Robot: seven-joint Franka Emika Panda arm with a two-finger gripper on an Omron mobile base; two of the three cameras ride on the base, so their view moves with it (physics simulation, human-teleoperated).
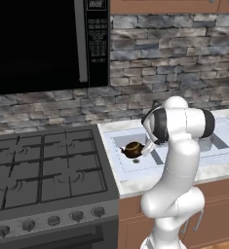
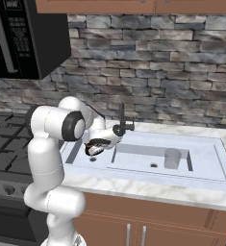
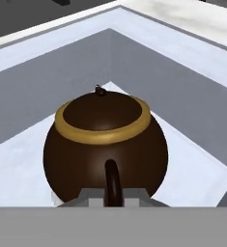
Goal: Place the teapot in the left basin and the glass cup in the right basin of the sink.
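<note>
Stone-faced wall backs a white marble counter holding the pale double sink, with a black stove to its left and a dark microwave hanging above the stove. A dark curved faucet stands at the sink's rear edge. The teapot sits low in the left basin, dark brown with a golden-tan rim, its spout pointing toward the stove side in the left base view. In the hand view the teapot looms close, its dark handle facing the camera. The gripper is at the pot's right side in the left base view, touching or nearly so; whether its fingers are clamped on the handle or parted, I cannot tell. The glass cup stands upright in the right basin, near its far right corner, well apart from the teapot.
</note>
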